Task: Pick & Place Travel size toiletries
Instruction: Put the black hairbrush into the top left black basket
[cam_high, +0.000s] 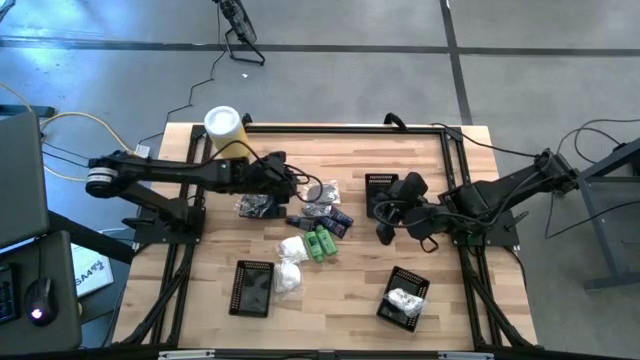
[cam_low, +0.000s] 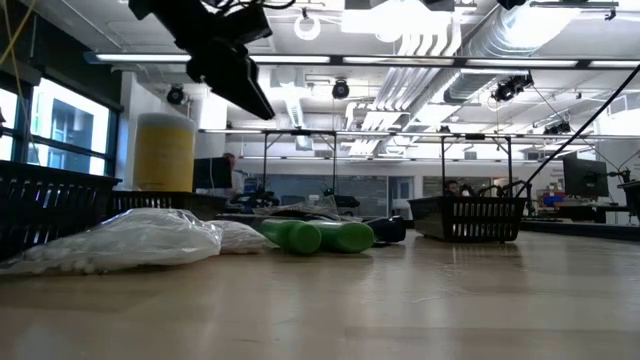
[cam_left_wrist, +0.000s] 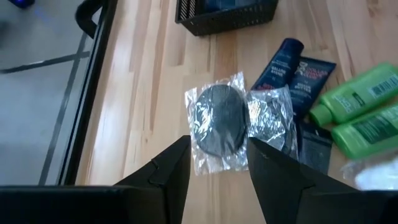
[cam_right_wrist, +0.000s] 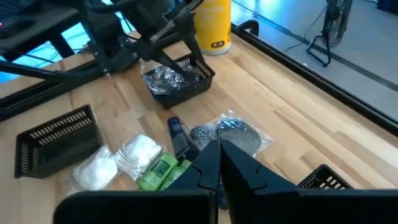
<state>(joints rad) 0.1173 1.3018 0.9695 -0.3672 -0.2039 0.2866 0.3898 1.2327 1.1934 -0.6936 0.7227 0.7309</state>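
Note:
The toiletries lie mid-table: two silvery-clear packets holding dark round pads, dark blue tubes, two green bottles and white packets. More silvery packets sit in a black mesh basket. My left gripper is open and empty above the nearer silvery-clear packet, one finger on either side of it in the left wrist view. My right gripper is shut and empty, to the right of the pile.
A tall yellow canister with a white lid stands at the far left. Black mesh baskets stand at the near left, at the near right with a white packet inside, and right of the pile.

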